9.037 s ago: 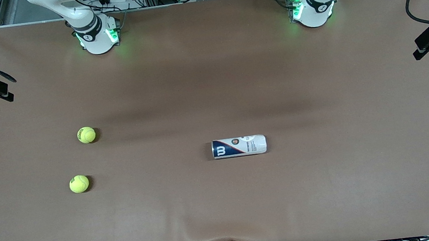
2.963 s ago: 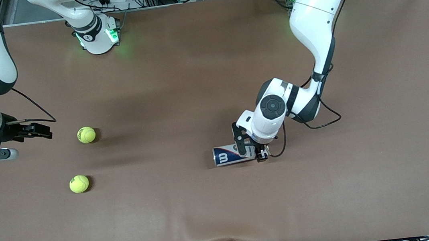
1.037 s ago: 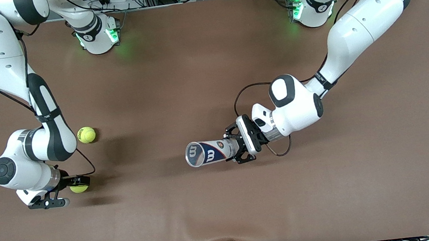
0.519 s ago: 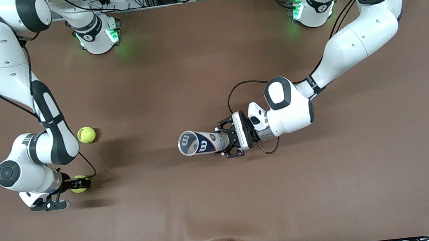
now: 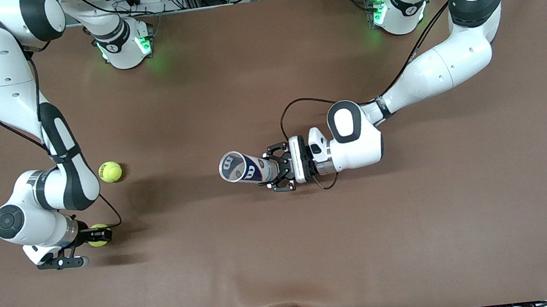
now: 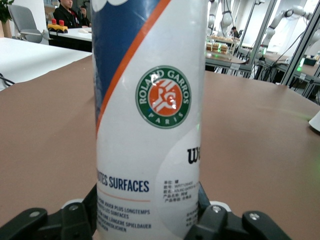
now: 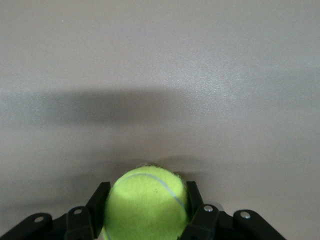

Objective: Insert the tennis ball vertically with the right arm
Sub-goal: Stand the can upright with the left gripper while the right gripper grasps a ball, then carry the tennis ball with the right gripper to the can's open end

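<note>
Yellow tennis ball [image 7: 147, 204] sits clamped inside right gripper [image 5: 91, 237].

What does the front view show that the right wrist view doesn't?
Only the front view shows both arms, the left gripper holding the can tilted up off the table, and a second ball lying loose. Only the right wrist view shows, close up, the fingers pressed on both sides of the held ball. Both show the right gripper, that ball and the brown table.
</note>
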Controlling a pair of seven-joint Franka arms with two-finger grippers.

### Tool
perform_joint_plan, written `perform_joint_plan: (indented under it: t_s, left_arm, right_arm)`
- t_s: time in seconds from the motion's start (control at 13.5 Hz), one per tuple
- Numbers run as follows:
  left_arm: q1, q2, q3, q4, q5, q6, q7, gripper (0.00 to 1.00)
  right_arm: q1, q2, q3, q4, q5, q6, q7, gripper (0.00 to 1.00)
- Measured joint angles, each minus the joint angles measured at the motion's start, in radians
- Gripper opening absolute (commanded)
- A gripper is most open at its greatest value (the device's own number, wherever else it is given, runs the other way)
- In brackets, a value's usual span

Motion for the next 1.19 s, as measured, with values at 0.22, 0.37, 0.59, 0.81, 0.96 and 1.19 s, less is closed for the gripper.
perform_joint_plan:
  t_s: [0.22, 0.37, 0.59, 0.81, 0.96, 1.19]
  left_arm:
    - [-0.025, 0.007, -0.007, 0.004, -0.187, -0.003, 0.171, 0.72]
    - [-0.054, 0.009, -0.009, 0.026, -0.316, -0.032, 0.285, 0.72]
    - [-0.094, 0.012, 0.033, 0.091, -0.462, -0.156, 0.423, 0.74]
    - [-0.142, 0.015, 0.103, 0.13, -0.578, -0.217, 0.519, 0.74]
    - [-0.18, 0.016, 0.139, 0.146, -0.638, -0.247, 0.553, 0.74]
    - [-0.229, 0.017, 0.18, 0.168, -0.747, -0.292, 0.649, 0.76]
  right_arm:
    - [0.005, -0.002, 0.005, 0.026, 0.0, -0.057, 0.0, 0.24]
    - [0.015, -0.018, 0.011, 0.081, 0.002, -0.163, 0.001, 0.25]
    - [0.038, -0.083, 0.015, 0.138, 0.016, -0.266, 0.041, 0.26]
    - [0.1, -0.171, 0.019, 0.145, 0.021, -0.332, 0.151, 0.26]
    - [0.156, -0.217, 0.021, 0.146, 0.021, -0.384, 0.257, 0.28]
    - [0.239, -0.27, 0.023, 0.146, 0.022, -0.42, 0.44, 0.28]
